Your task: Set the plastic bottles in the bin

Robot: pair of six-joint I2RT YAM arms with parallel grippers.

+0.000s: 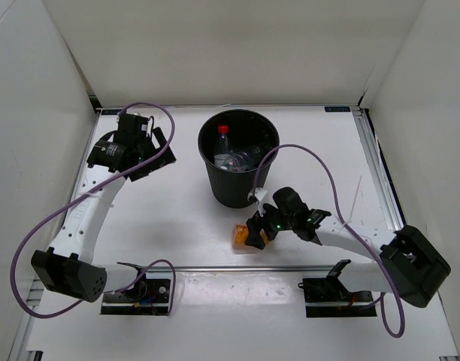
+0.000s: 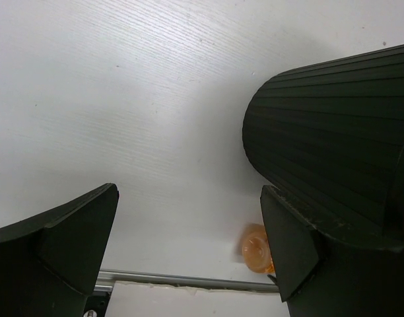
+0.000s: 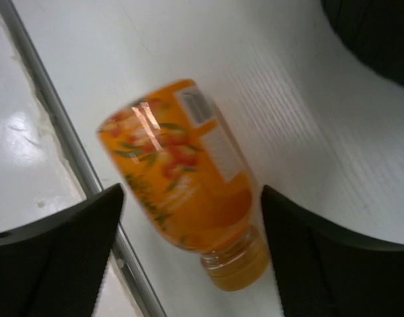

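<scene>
The squat orange bottle [image 1: 240, 235] lies on its side on the white table in front of the bin. In the right wrist view it [image 3: 182, 178] lies between my fingers with its cap toward the bottom. My right gripper [image 1: 257, 230] [image 3: 189, 254] is open and straddles it, with a gap on both sides. The black bin [image 1: 234, 192] stands at the table's middle and holds a red-capped clear bottle [image 1: 223, 131] and other clear bottles [image 1: 243, 159]. My left gripper [image 1: 161, 150] [image 2: 189, 244] is open and empty, left of the bin [image 2: 334, 139]. The orange bottle [image 2: 255, 247] shows far off in its view.
A metal rail [image 1: 215, 268] [image 3: 70, 152] runs along the table's near edge, just in front of the orange bottle. White walls close in the table on the left, the back and the right. A purple cable loops from each arm.
</scene>
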